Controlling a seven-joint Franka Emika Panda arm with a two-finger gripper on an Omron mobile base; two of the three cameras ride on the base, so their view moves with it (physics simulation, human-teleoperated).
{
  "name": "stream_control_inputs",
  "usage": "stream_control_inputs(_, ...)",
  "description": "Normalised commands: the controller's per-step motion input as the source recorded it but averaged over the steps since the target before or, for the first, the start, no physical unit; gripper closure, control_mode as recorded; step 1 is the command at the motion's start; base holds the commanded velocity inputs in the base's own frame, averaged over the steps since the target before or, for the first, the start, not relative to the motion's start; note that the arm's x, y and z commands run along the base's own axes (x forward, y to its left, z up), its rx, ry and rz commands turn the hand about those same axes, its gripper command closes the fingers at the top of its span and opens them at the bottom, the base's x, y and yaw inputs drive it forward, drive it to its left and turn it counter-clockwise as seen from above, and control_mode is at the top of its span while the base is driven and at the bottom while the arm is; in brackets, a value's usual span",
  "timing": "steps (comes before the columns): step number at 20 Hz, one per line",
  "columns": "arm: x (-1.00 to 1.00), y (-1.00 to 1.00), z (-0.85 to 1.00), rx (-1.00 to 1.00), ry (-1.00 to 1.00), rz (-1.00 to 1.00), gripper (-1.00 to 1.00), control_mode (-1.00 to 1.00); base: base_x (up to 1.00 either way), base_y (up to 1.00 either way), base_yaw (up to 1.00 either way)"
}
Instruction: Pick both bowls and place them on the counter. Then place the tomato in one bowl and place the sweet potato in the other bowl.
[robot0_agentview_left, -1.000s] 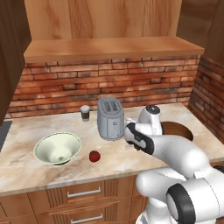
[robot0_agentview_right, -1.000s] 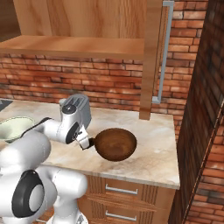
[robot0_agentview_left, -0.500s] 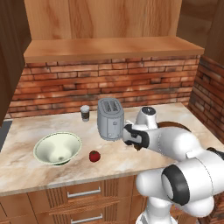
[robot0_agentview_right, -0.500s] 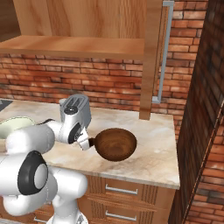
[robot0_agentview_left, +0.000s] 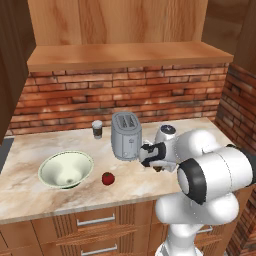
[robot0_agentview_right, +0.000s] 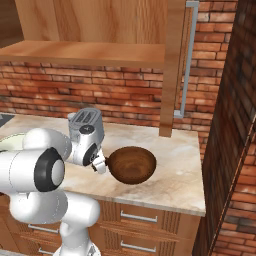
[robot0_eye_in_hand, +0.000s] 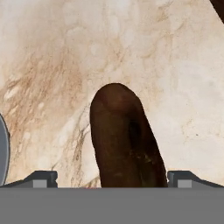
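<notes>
My hand (robot0_eye_in_hand: 112, 178) is spread fully and empty, straddling the one sweet potato (robot0_eye_in_hand: 124, 138) on the worktop (robot0_eye_in_hand: 57, 65). I judge it firm and light; grip mid-length. One brown bowl (robot0_agentview_right: 132, 165) just beside; one white-green bowl (robot0_agentview_left: 66, 169) and one tomato (robot0_agentview_left: 107, 178) sit farther left.

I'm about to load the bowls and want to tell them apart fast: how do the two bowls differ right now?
The white and green bowl is pale, with a greenish inside; the brown bowl is dark and wooden-looking. The white and green bowl sits left of the toaster, with the tomato beside it; the brown bowl sits right of the toaster, by the arm's hand. Both are wide, upright, empty, and on the counter.
</notes>
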Motion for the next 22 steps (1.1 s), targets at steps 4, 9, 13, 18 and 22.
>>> stream_control_inputs(4,0.19,-0.06,-0.26,0.0,0.0,0.0,-1.0,-1.0,0.0,0.0,0.0)
stream_control_inputs(9,0.16,-0.02,-0.29,0.0,0.0,0.0,-1.0,-1.0,0.0,0.0,0.0)
stream_control_inputs(13,0.03,-0.01,-0.3,0.0,0.0,0.0,-1.0,-1.0,0.0,0.0,0.0)
stream_control_inputs(18,-0.02,0.0,-0.4,0.0,0.02,0.0,1.0,-1.0,0.0,0.0,0.0)
stream_control_inputs(22,-0.1,0.0,-0.32,0.0,0.01,0.0,1.0,-1.0,0.0,0.0,0.0)
